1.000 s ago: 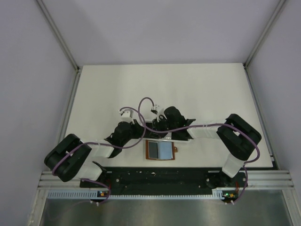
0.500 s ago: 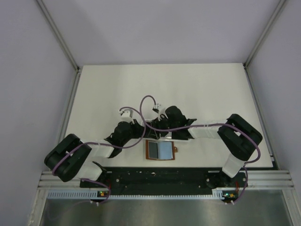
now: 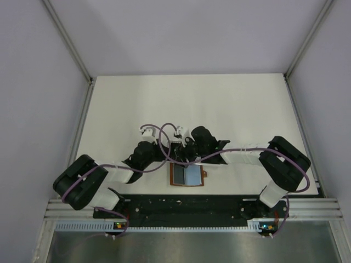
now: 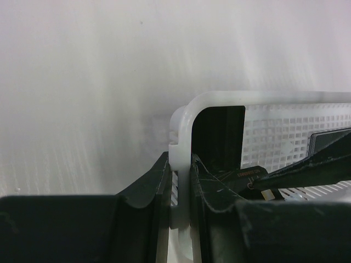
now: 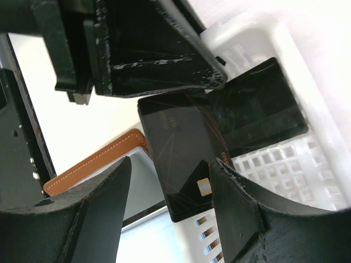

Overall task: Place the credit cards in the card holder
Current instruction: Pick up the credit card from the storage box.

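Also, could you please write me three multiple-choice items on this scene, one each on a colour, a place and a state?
1. What colour is the outside of the card holder? A black B brown C white
2. Where does the left gripper clamp? A on the rim of the white basket B on the card holder C on nothing
3. How does the card holder lie? A folded shut B open, pockets up C on edge
Key: 1 B, brown leather shows in the right wrist view; 2 A, it pinches the rim in the left wrist view; 3 B, bluish pockets face the top camera.
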You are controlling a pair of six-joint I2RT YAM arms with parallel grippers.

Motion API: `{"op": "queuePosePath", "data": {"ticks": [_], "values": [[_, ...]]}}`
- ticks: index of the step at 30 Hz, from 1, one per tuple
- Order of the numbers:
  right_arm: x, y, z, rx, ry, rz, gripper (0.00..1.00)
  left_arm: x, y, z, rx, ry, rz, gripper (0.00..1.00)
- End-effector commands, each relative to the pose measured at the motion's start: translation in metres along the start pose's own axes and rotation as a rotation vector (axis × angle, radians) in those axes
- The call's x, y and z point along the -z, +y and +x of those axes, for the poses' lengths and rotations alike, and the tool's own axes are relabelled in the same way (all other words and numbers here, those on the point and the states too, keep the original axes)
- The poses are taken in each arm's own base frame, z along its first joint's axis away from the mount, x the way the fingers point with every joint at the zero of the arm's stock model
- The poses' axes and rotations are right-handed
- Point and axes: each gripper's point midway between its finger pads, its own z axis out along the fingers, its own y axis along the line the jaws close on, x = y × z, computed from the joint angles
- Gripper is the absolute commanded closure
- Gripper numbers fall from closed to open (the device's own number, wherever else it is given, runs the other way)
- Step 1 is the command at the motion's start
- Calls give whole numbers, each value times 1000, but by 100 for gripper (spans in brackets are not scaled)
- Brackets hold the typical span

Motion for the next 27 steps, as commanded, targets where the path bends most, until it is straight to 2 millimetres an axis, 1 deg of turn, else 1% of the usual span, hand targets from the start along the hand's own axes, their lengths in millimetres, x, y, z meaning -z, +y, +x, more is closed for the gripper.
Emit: {"op": "queuePosePath", "data": {"ticks": [1, 3, 5, 10, 13, 22, 24, 27], "values": [[8, 14, -30, 137, -80, -20, 41, -6, -28, -29, 25, -83, 91, 100], [11, 18, -34, 150, -100, -32, 41, -7, -28, -29, 24, -82, 93, 100], [11, 19, -32, 154, -94, -34, 41, -8, -29, -29, 25, -79, 94, 100], [4, 17, -24, 148, -53, -21, 46, -8, -30, -28, 28, -76, 98, 100], [-1, 16, -18, 188, -29, -12, 47, -7, -29, -28, 29, -79, 97, 100], [-9, 4, -8, 222, 21, 78, 48, -7, -27, -26, 31, -76, 93, 100], [-9, 0, -9, 226, 24, 109, 52, -7, -28, -27, 31, -78, 92, 100], [-8, -2, -9, 223, 25, 125, 60, -8, -26, -26, 31, -74, 90, 100]]}}
